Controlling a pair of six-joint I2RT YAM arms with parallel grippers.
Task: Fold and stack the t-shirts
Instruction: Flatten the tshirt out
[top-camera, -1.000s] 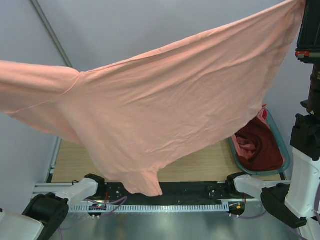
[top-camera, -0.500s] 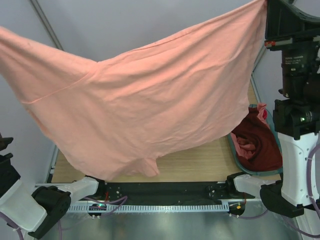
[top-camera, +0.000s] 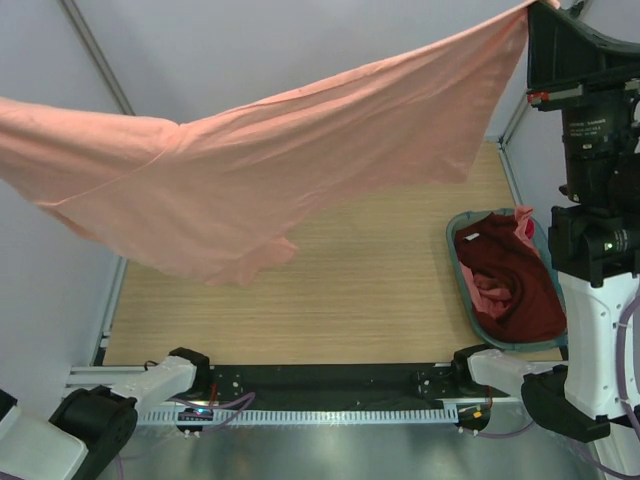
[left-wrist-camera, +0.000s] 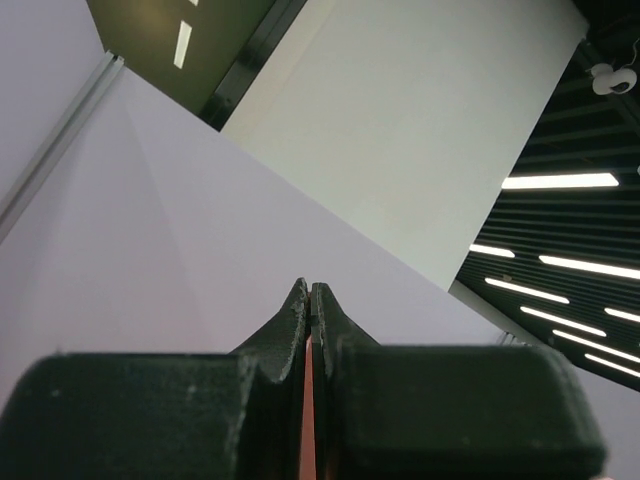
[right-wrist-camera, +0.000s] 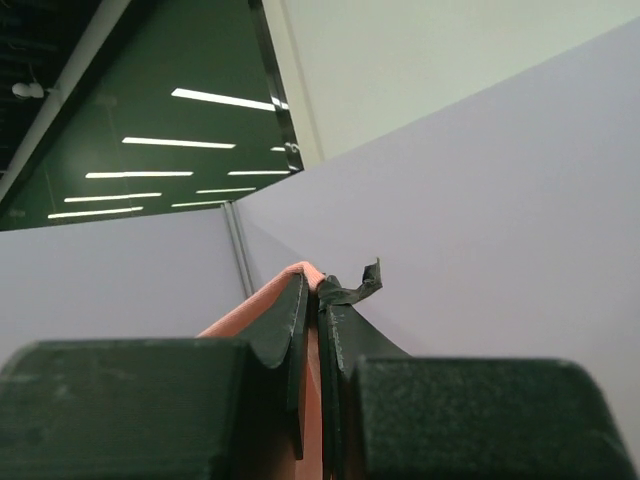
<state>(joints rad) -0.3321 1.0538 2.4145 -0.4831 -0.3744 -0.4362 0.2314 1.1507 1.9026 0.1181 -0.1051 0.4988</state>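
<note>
High above the table, the salmon-pink shirt is now pulled flatter between the arms than a second ago, and its loose lower part has swung away from the robot's base. Both the left gripper and the right gripper are clamped on its edges, so it looks ready to be laid flat for folding. A maroon shirt waits in the basket.

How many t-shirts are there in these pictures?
3. One salmon-pink t-shirt hangs stretched in the air; a dark maroon t-shirt lies in the basket at right, with another salmon-pink one bunched against it. More may be hidden underneath.
</note>
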